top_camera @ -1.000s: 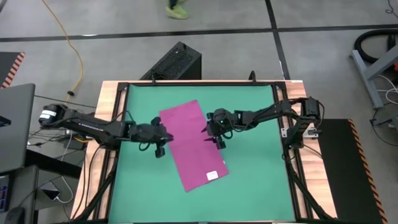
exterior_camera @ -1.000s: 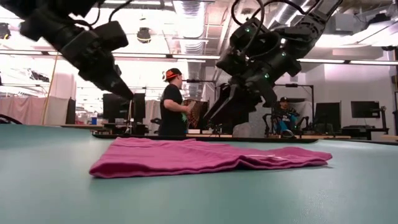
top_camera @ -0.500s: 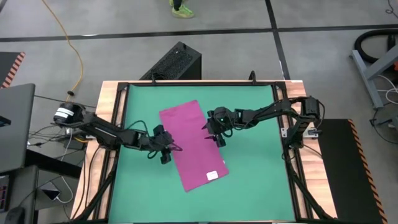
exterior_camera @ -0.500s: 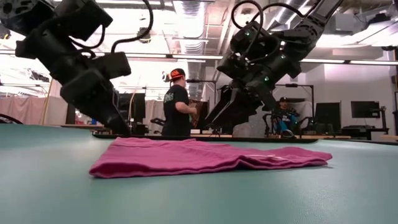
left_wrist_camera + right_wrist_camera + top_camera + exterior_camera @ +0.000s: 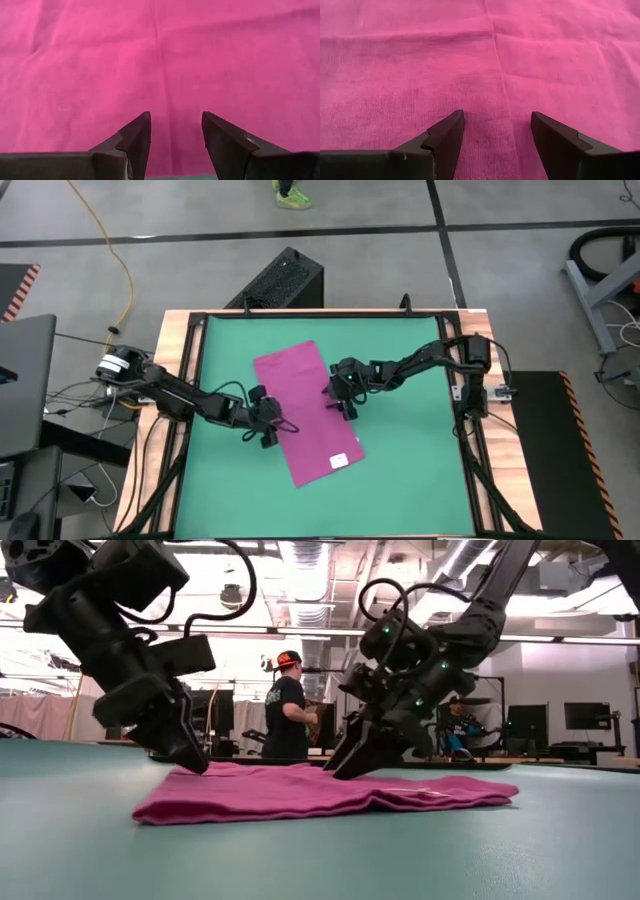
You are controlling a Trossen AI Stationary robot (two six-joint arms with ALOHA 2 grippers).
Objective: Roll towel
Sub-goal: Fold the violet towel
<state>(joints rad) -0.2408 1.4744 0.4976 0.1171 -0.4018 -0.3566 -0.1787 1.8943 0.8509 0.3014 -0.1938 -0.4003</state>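
Grey tiled floor [image 5: 520, 270] surrounds the worktop [image 5: 180, 330], its wooden rim framing a green mat [image 5: 400, 470]. A yellow cable [image 5: 112, 250] trails at 10 o'clock. Beyond, ceiling ducts [image 5: 300, 570], monitors [image 5: 585, 716], and 2 people: 1 standing [image 5: 287, 710], 1 seated [image 5: 458, 728].

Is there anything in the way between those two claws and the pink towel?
Nothing visible. The left gripper and right gripper are both open, right down at opposite long edges of the towel lying flat on the green mat.

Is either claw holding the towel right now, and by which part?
Nothing held: left claw and right claw are open at the towel's long edges.
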